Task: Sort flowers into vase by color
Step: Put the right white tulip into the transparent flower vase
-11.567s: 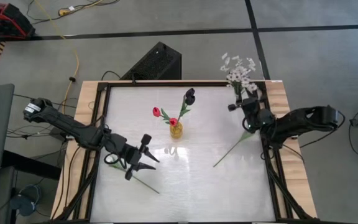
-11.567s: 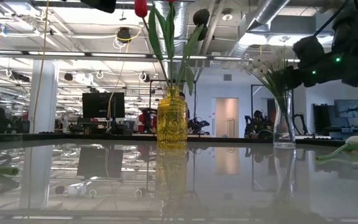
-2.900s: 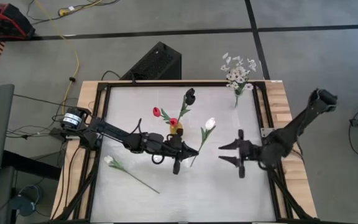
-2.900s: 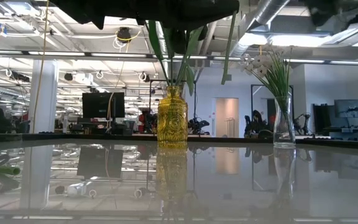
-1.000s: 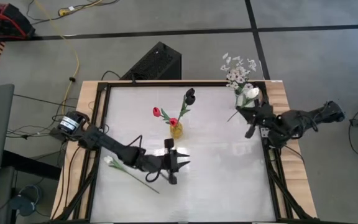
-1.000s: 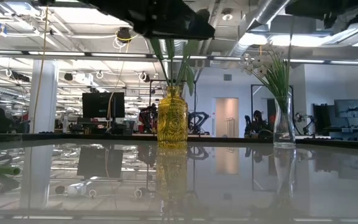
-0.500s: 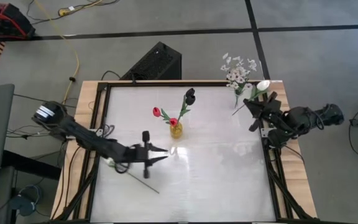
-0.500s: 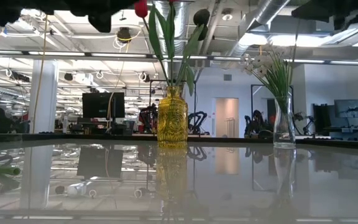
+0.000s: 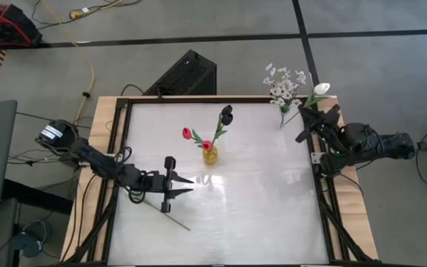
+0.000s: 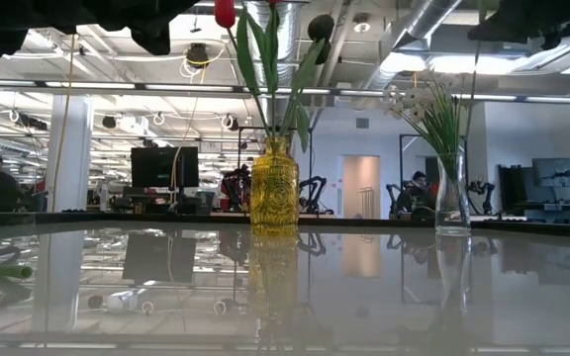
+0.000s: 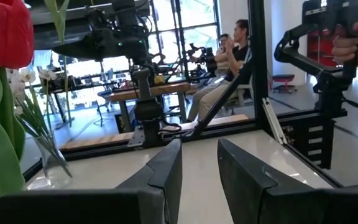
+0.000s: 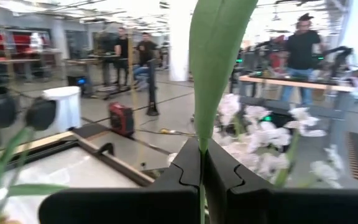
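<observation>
Two vases stand on the tabletop point(image 9: 258, 193), a yellow vase point(image 9: 210, 155) holding two red buds point(image 9: 187, 133) plus two dark blooms point(image 9: 227, 113), while the right hand point(image 9: 311, 119), closed on a white flower point(image 9: 321, 89), hovers beside the clear vase point(image 10: 452, 193) of white sprays point(image 9: 284, 85), and the left hand point(image 9: 180, 185) hangs slightly open, empty.

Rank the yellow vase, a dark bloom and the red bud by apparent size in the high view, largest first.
1. Yellow vase, the largest as seen from above.
2. Dark bloom, a little smaller than the vase.
3. Red bud, the smallest.
The flowers stand nearer the camera than the vase, so the first two places are unsure.
</observation>
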Robot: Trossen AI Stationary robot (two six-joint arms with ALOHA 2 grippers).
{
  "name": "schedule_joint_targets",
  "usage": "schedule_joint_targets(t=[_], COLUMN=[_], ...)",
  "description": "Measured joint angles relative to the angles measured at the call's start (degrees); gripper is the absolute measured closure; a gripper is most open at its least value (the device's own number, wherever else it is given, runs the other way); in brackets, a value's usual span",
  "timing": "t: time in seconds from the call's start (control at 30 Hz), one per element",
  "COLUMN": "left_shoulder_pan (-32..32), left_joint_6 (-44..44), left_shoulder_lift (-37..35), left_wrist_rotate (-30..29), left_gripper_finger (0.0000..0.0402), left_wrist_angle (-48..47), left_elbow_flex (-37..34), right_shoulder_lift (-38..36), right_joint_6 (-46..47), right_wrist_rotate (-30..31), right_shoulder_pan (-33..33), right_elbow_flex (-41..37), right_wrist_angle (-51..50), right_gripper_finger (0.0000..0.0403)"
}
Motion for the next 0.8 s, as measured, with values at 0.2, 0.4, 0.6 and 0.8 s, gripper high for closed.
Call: schedule_joint_targets(t=[0.2,0.4,0.6,0.8], left_shoulder_pan=[0.0,0.0,0.0,0.0], left_joint_6=[-0.28,-0.78,-0.52,-0.98], left_shoulder_lift=[0.0,0.02,0.03,0.04], left_wrist_rotate=[0.03,0.04,0.07,0.13], left_gripper_finger=[0.031,0.031,0.031,0.031], left_wrist_angle=[-0.78,-1.07,-1.07,-1.07], left_elbow_flex=[0.0,0.0,0.0,0.0], right_shoulder_lift=[-0.12,0.0,0.87,4.02], right_joint_6=[-1.81,-3.34,-1.42,0.62], right_wrist_rotate=[0.15,-5.02,-11.87,-17.93], right_shoulder_pan=[-6.27,-14.74,-23.22,-29.82], right_elbow_flex=[0.0,0.0,0.0,0.0], right_wrist_angle=[-0.66,2.56,2.38,2.74], right_gripper_finger=[0.0377,0.0377,0.0377,0.0377])
